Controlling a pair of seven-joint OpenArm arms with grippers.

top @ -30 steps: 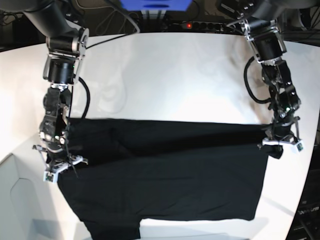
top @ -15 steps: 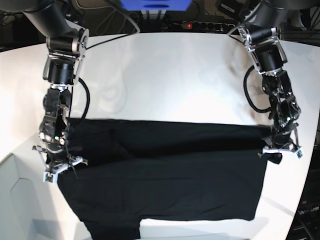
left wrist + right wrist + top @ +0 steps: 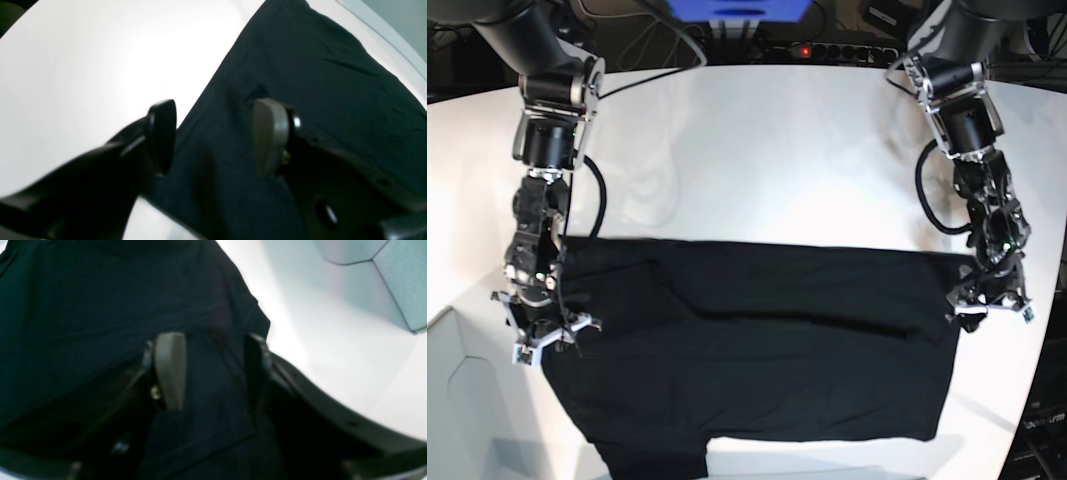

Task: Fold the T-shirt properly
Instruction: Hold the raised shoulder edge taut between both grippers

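Watching the left gripper (image 3: 992, 305): over the last second it has slid toward me along the T-shirt (image 3: 757, 350) edge, letting go of the folded band. Its jaws stand apart in the wrist view, cloth lying between the pads, not pinched. The right gripper (image 3: 542, 335) has opened in place at the opposite edge, also parted over fabric. The shirt lies flat across the near half of the white table (image 3: 767, 150), one sleeve lying toward the front. I judge the fold laid and released. Nothing obstructs; cables (image 3: 932, 190) dangle clear.
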